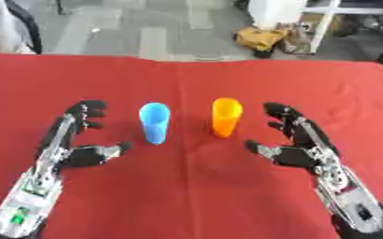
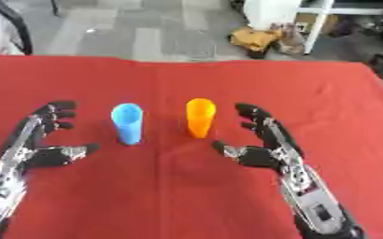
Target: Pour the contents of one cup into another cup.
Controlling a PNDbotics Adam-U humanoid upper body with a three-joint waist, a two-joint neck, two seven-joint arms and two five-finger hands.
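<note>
Standing upright on red table (image 1: 191,196), blue cup (image 1: 155,123), orange cup (image 1: 226,117)

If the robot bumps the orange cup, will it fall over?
Probably, yes. The orange cup is tall and narrow and stands upright on the red tablecloth, so a sideways nudge could tip it. It looks like light plastic, likely rigid. Once down, its round shape may roll.

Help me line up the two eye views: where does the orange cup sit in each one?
Left eye view: the orange cup stands upright right of centre, between the blue cup and the right hand.
Right eye view: the same cup sits almost at centre.
Shared landmark: the blue cup, just to its left on the red tablecloth in both.
</note>
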